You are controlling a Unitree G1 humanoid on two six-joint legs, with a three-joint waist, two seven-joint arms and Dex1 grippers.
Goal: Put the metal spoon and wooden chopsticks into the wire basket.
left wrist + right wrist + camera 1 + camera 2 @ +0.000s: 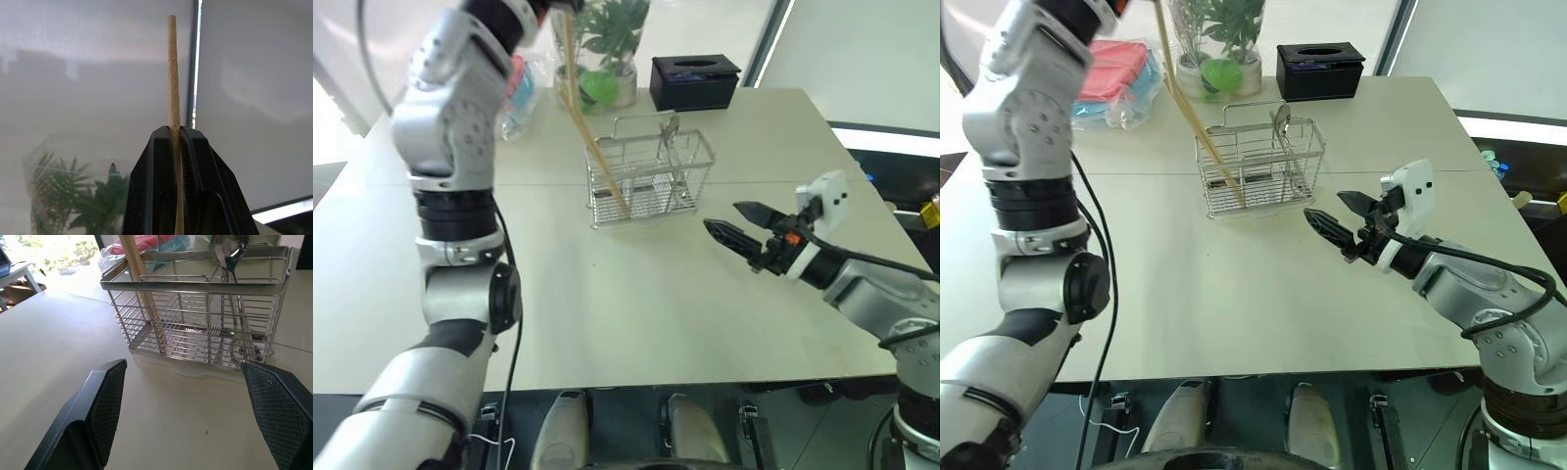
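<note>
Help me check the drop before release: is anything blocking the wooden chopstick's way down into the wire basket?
Nothing visible blocks it. One wooden chopstick is clamped in the left gripper; the other already has its lower end inside the wire basket at its left end. The metal spoon stands apart, toward the other end.

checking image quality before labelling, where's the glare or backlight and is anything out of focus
Left wrist view: bright washed-out backdrop silhouettes the black fingers pinching a wooden chopstick, and the plant behind looks soft. Right wrist view: sunlight blows out the corner beyond the wire basket; the metal spoon glints. Left eye view: the tabletop is evenly lit, with only faint shadows.
</note>
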